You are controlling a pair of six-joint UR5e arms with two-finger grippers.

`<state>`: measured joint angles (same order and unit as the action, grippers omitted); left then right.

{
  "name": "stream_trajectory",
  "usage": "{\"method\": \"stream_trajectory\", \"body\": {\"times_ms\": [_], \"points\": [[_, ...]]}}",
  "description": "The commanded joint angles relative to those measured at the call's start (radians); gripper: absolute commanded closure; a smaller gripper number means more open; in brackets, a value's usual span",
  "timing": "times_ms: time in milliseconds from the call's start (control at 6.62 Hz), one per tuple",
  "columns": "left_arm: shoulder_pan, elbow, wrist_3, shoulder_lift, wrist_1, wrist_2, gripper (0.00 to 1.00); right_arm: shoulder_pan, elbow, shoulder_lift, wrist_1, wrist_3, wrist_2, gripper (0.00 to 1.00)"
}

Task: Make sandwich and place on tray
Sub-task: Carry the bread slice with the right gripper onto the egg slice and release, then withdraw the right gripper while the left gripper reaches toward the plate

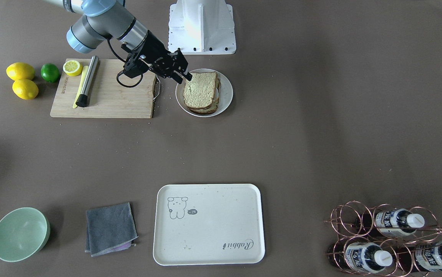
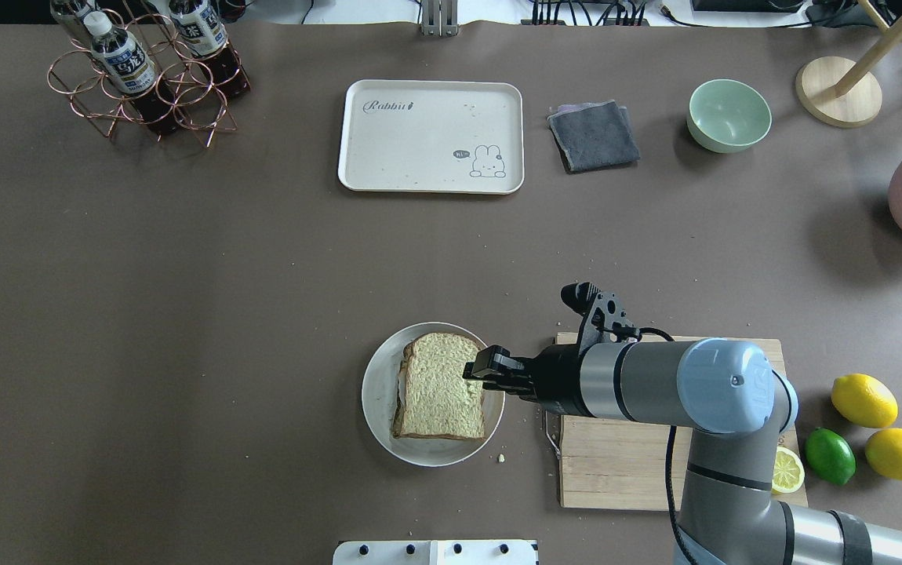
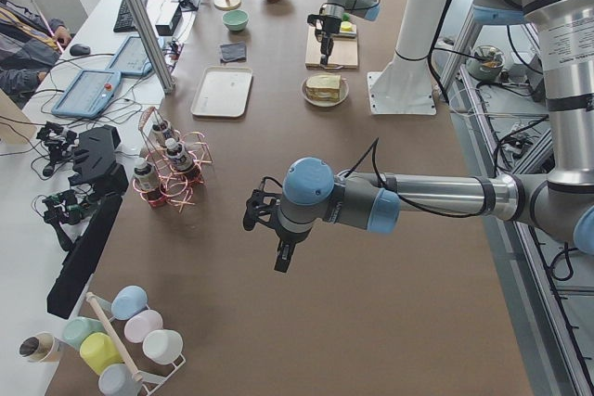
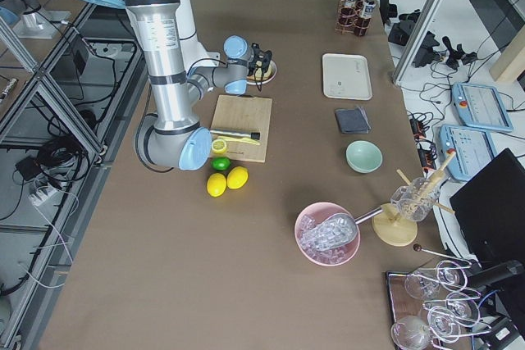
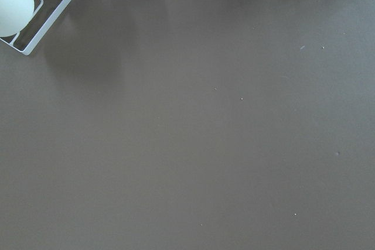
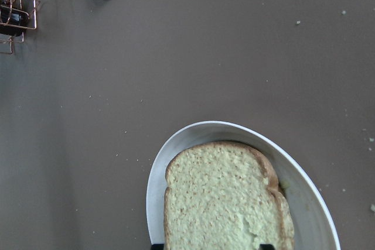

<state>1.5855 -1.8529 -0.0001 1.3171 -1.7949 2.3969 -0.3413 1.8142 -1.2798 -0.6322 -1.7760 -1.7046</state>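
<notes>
The sandwich (image 2: 439,384) lies on a round white plate (image 2: 376,392). Its top bread slice (image 1: 200,90) covers the lower slice. A white sliver of egg (image 2: 401,384) shows at one edge and the yolk is hidden. My right gripper (image 2: 482,367) is at the sandwich's edge nearest the cutting board. In the right wrist view its two fingertips (image 6: 155,245) stand apart over the bread (image 6: 222,203). The cream tray (image 2: 431,135) lies bare at the far side of the table. My left gripper (image 3: 280,264) hangs over bare table far off; I cannot tell whether it is open or shut.
A wooden cutting board (image 2: 623,463) with a lemon half (image 2: 787,469) and a steel-handled tool (image 1: 88,80) lies under my right arm. Beyond it are lemons (image 2: 863,400) and a lime (image 2: 829,455). A grey cloth (image 2: 594,135), green bowl (image 2: 729,115) and bottle rack (image 2: 145,71) flank the tray.
</notes>
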Motion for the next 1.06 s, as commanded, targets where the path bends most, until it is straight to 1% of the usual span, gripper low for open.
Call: {"method": "stream_trajectory", "body": {"times_ms": [0, 151, 302, 453, 604, 755, 906], "points": [[-0.141, -0.012, -0.257, 0.027, -0.100, 0.025, 0.02, -0.057, 0.008, -0.013, -0.004, 0.004, -0.013, 0.00], [-0.239, -0.014, -0.488, 0.043, -0.241, 0.025, 0.02, -0.126, 0.011, -0.039, -0.007, 0.006, -0.088, 0.00], [-0.353, -0.015, -0.717, 0.085, -0.349, 0.019, 0.02, -0.222, 0.011, -0.064, -0.018, 0.012, -0.203, 0.00], [-0.428, -0.035, -0.859, 0.134, -0.374, 0.008, 0.02, -0.333, 0.010, -0.078, -0.046, 0.061, -0.345, 0.00], [-0.502, -0.058, -0.967, 0.184, -0.371, -0.016, 0.02, -0.457, 0.007, -0.125, -0.076, 0.158, -0.498, 0.00], [-0.606, -0.078, -1.051, 0.218, -0.371, -0.050, 0.02, -0.593, 0.004, -0.207, -0.075, 0.314, -0.655, 0.00], [-0.690, -0.086, -1.139, 0.258, -0.371, -0.097, 0.02, -0.686, -0.006, -0.269, -0.076, 0.440, -0.743, 0.00]]}}
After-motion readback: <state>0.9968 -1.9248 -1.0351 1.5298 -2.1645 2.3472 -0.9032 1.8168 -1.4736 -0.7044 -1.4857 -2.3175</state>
